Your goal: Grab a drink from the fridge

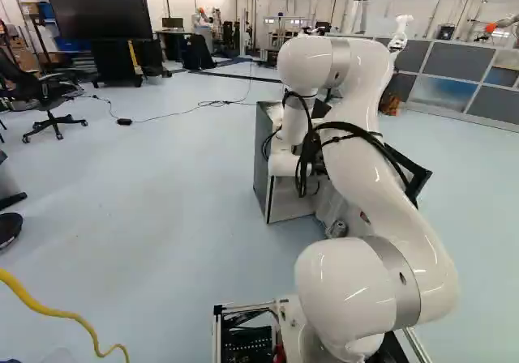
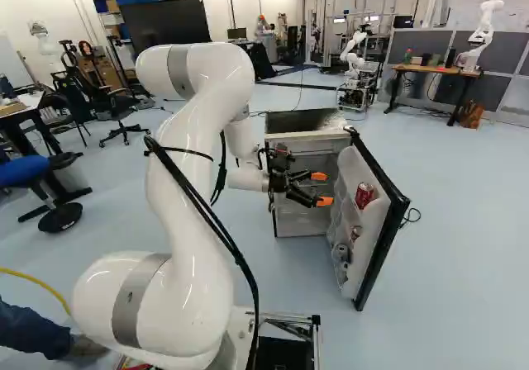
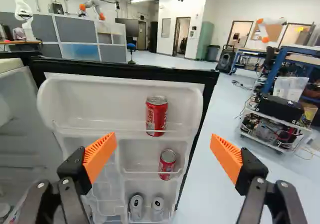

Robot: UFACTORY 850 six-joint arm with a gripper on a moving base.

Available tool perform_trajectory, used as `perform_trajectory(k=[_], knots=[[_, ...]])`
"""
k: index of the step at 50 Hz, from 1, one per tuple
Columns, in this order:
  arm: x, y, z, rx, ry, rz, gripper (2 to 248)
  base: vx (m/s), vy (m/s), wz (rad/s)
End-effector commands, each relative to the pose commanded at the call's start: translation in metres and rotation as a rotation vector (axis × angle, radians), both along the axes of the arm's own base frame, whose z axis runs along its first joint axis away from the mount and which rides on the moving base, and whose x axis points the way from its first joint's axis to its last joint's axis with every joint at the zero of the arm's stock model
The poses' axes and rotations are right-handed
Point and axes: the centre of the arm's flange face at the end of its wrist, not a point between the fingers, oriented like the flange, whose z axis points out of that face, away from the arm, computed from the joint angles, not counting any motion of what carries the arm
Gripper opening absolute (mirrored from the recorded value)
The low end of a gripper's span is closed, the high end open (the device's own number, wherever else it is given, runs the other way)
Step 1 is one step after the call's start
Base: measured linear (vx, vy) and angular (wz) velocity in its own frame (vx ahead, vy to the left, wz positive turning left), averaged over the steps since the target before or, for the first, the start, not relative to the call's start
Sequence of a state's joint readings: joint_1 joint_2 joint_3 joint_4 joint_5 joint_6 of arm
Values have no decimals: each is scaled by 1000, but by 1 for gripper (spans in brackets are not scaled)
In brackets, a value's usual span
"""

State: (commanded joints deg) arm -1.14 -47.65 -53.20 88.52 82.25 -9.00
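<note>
Upper red can [image 3: 156, 115]: upright in the top rack [image 3: 90, 106] of the fridge door [image 2: 382, 250], nearer the door's free edge than its hinge; ungrasped, and the likeliest pick of the 4 cans, since the hand [image 3: 164, 141] faces it at close to its height.
Lower red can [image 3: 167, 163]: in the rack just below, also ungrasped.
Left silver can [image 3: 136, 207] and right silver can [image 3: 157, 209]: side by side in a rack lower down, tops showing; a harder reach, I judge.
Fridge door: swung wide open, its inner side turned to the hand; so the opening part of the task is done.
Hand: open, its 2 orange-padded fingers spread wide with nothing gripped; it points at the racks, towards the upper red can.
Fridge [image 2: 302, 122]: stands ahead of the base, interior exposed, beside the hand.
Arm [image 2: 194, 151]: stretched forward from the base, holding the hand level before the door; the approach looks partly made.
Drink still to win: 0 cans grabbed; what is left is to choose 1, move in with 1 finger at each side, close, lift past the rack's front lip and draw back. Snagging that lip or nudging the door looks like the main risk.
</note>
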Motion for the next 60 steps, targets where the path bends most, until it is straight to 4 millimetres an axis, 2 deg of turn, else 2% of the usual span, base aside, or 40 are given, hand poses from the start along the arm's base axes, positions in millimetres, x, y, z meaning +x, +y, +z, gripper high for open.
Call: perform_trajectory(k=[28, 60], knots=[[23, 1, 0, 12, -56, -98, 247, 0, 0, 0], [21, 11, 0, 12, -49, -84, 247, 0, 0, 0]])
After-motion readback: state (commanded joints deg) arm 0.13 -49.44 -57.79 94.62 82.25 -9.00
